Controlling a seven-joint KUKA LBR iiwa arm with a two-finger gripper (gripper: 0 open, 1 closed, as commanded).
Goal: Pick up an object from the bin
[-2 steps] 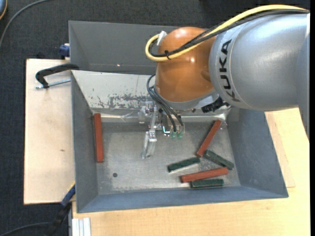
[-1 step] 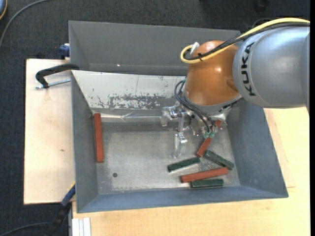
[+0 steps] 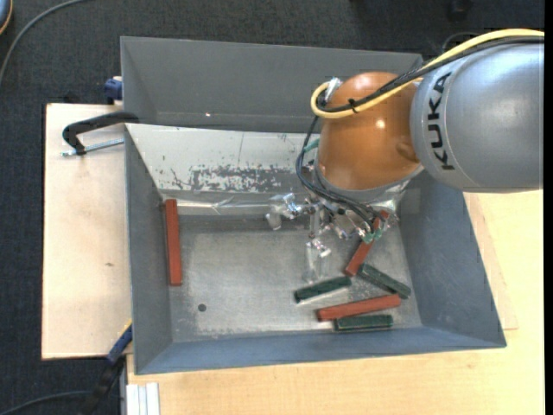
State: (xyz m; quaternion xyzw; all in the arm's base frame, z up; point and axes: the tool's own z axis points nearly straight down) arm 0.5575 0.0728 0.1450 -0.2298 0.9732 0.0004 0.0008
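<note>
Under the orange wrist cover (image 3: 363,132), our gripper (image 3: 316,247) hangs by a dark green stick (image 3: 321,291) at the right-hand heap. Whether it is apart or together we cannot tell. We judge this the approach; next comes lowering squarely and closing.

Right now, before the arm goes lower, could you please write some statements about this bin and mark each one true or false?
1. A long red-brown bar lies alone beside the left wall of the grey metal bin. True.
2. The slim sticks are gathered in the bin's upper left corner. False: they lie together at the lower right of the floor.
3. The jaws hang over the right half of the bin. True.
4. Every slim stick in the group is green. False: a flat red stick lies next to a flat dark green stick.
</note>
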